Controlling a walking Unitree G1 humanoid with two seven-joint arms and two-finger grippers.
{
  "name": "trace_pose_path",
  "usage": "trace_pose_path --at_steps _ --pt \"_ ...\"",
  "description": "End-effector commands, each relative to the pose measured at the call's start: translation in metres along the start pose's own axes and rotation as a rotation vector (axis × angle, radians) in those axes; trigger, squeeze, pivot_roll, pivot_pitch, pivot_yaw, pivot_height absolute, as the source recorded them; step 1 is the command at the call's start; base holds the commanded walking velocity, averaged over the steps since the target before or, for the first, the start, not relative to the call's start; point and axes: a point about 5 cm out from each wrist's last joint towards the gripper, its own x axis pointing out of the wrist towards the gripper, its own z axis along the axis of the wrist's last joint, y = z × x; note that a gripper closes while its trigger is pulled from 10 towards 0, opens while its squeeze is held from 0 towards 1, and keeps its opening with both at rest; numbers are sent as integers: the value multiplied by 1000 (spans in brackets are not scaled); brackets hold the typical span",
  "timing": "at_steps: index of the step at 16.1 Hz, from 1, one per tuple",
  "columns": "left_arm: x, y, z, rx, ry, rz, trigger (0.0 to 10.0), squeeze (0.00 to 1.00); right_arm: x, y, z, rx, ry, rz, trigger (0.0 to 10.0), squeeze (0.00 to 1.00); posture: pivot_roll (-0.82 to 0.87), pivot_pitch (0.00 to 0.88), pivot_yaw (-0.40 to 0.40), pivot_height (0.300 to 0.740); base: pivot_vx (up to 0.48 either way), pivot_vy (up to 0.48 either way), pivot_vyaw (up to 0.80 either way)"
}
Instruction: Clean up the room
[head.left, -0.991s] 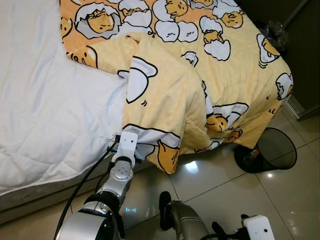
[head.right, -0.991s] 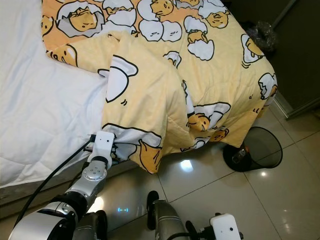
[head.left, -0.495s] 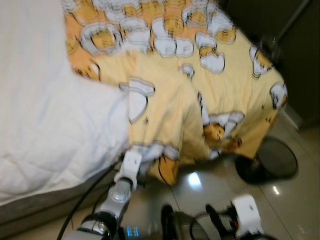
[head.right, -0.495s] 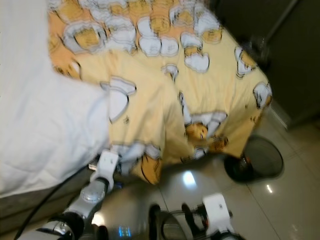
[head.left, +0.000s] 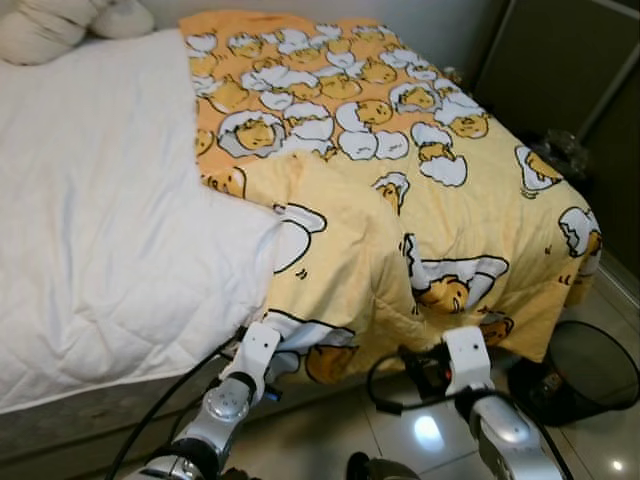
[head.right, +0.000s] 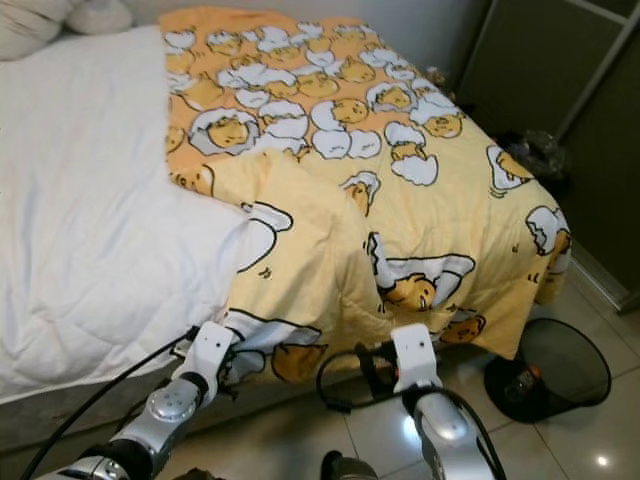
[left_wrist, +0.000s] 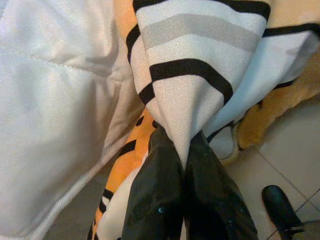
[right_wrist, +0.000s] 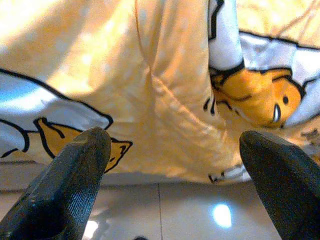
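At the bed's near edge, a corner of the yellow quilt (head.left: 380, 250) was pinched between the closed fingers (left_wrist: 165, 200) of the left gripper (left_wrist: 182, 150). Beside it, the right gripper (right_wrist: 172, 145) was held before the hanging quilt with fingers spread wide, nothing gripped. The quilt was draped over the bed's right half and folded onto the white duvet (head.left: 100, 220). A black bin (head.left: 595, 365) was seen on the tiled floor (head.right: 570, 430) by the bed corner.

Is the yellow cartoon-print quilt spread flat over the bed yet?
No. The yellow cartoon-print quilt lies bunched, one section folded back over itself beside the white duvet; the left tool pinches its edge.
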Motion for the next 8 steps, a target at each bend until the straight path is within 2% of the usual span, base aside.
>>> trace_pose_path --at_steps 1,3,6,8 --pt "4 2 11 1 -26 0 10000 0 -2 -2 -5 9 7 -13 10000 0 3 0 -31 740 -341 0 0" --pt "4 1 9 2 -11 -7 10000 0 -2 -3 -7 9 6 -13 10000 0 -10 0 -25 740 -412 0 0" --pt "1 -4 0 9 17 -27 10000 0 -4 -5 -10 7 7 -9 10000 0 -31 0 -24 740 0 0 0" --pt "0 -18 -3 50 25 -114 10000 0 -6 -7 -13 3 17 4 10000 0 -32 0 -33 740 0 0 0"
